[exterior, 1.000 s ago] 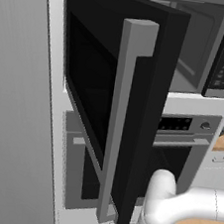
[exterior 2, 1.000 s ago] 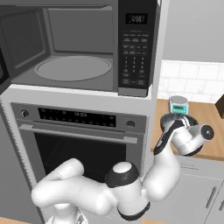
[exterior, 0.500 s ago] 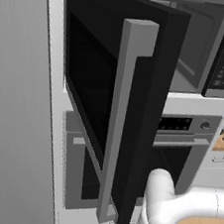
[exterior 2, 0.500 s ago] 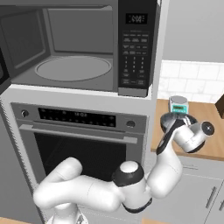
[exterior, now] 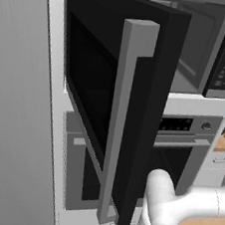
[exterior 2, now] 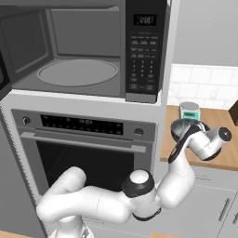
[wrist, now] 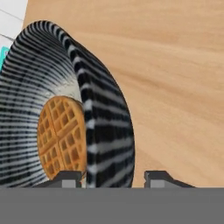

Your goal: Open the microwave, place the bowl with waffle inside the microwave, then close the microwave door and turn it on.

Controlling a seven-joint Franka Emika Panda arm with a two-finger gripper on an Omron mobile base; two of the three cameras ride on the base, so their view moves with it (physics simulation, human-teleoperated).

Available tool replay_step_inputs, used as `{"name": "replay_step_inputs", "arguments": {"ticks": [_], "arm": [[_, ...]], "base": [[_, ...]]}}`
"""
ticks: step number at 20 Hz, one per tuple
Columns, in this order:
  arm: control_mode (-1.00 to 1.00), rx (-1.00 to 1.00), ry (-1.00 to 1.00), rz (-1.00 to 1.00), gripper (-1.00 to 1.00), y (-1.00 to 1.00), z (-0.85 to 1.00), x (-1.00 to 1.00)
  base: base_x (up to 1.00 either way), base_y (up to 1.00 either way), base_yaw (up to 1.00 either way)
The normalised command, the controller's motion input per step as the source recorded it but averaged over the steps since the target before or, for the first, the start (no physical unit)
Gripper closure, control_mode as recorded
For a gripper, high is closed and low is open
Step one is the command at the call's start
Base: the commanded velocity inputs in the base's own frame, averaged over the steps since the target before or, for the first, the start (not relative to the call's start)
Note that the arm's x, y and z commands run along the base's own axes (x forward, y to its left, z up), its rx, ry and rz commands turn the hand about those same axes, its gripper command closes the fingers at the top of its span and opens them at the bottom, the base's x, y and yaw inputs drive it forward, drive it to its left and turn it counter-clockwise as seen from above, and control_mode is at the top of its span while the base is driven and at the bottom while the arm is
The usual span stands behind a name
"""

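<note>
The microwave (exterior 2: 83,51) stands open, its glass turntable (exterior 2: 78,73) bare. The microwave door (exterior: 110,109) is swung far out to the left, grey bar handle (exterior: 123,121) facing me. On the wooden counter to the right sits the bowl (exterior 2: 182,128), striped black and white (wrist: 105,131), with a round waffle (wrist: 61,140) inside. My gripper (wrist: 113,178) straddles the bowl's near rim, one fingertip (wrist: 65,177) inside and one outside. A small gap shows on each side of the rim wall. The hand (exterior 2: 204,142) reaches over the bowl from the right.
A grey oven (exterior 2: 83,139) with a horizontal handle sits under the microwave. The keypad panel (exterior 2: 142,51) is on the microwave's right. A small teal-faced device (exterior 2: 189,110) stands behind the bowl on the counter (exterior 2: 228,158). White tile wall is behind.
The hand has moved slightly higher and to the right at the bowl, and the jaws are around its rim. The microwave door has not moved.
</note>
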Motion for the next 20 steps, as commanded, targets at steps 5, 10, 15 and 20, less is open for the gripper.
{"name": "replay_step_inputs", "arguments": {"ticks": [5, 10, 15, 20], "arm": [[-1.0, 0.0, -0.12, 0.0, 1.0, 0.09, -0.17, 0.0], [-1.0, 0.0, -0.06, 0.0, 1.0, 0.07, 0.02, -0.44], [-1.0, 0.0, 0.16, -0.12, 1.0, -0.32, 0.24, -0.96], [-1.0, 0.0, -0.02, -0.1, 1.0, -0.45, 0.19, -1.0]], "base": [[0.0, 0.0, 0.0], [0.0, 0.0, 0.0], [0.0, 0.0, 0.0], [0.0, 0.0, 0.0]]}}
